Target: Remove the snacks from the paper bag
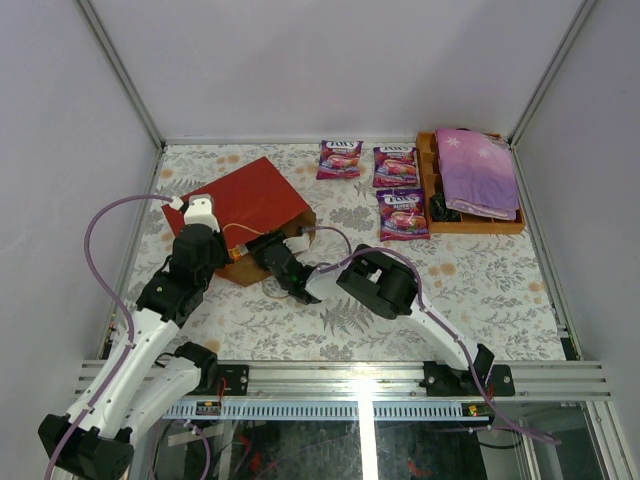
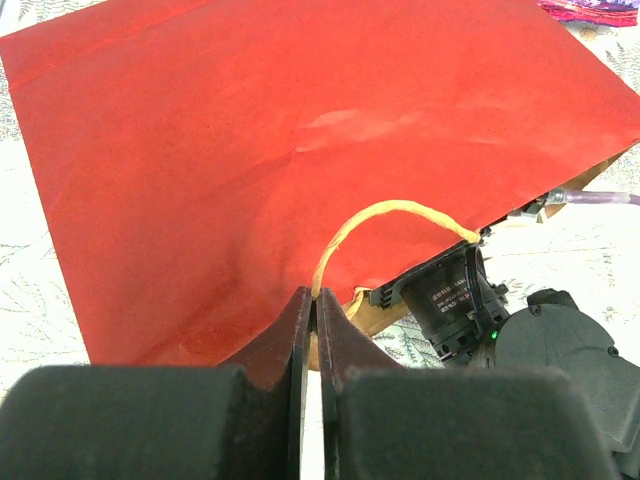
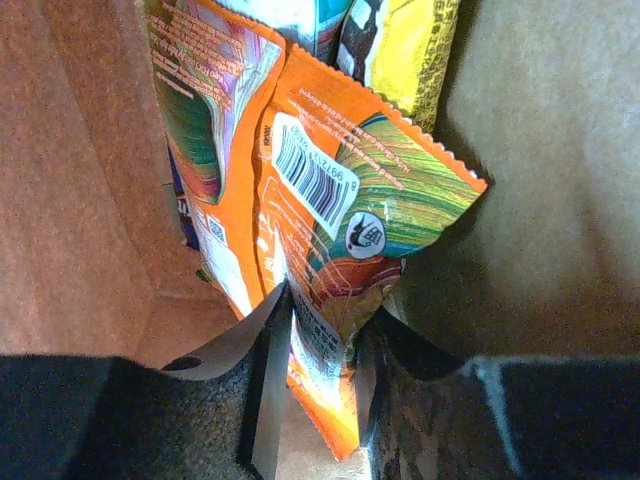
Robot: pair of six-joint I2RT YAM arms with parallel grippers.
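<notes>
Top external is showing the flat table [image 1: 480,290], its surface printed with pale leaves, carrying the paper bag [image 1: 250,195], a matte red rectangle lying on its side with its brown kraft mouth facing the arms. At the far right a wooden tray [image 1: 428,180] is holding a folded purple cloth [image 1: 478,170], and three glossy purple pouches [image 1: 402,212] are lying flat just beside it. The left gripper [image 2: 316,296] is clenching the bag's upper lip, where the thin beige cord handle [image 2: 390,207] is arching. Inside the bag, the right gripper [image 3: 320,320] is grasping a crinkly orange pouch [image 3: 330,200] with a serrated edge, a small yellow bar [image 3: 405,50] sitting behind it.
</notes>
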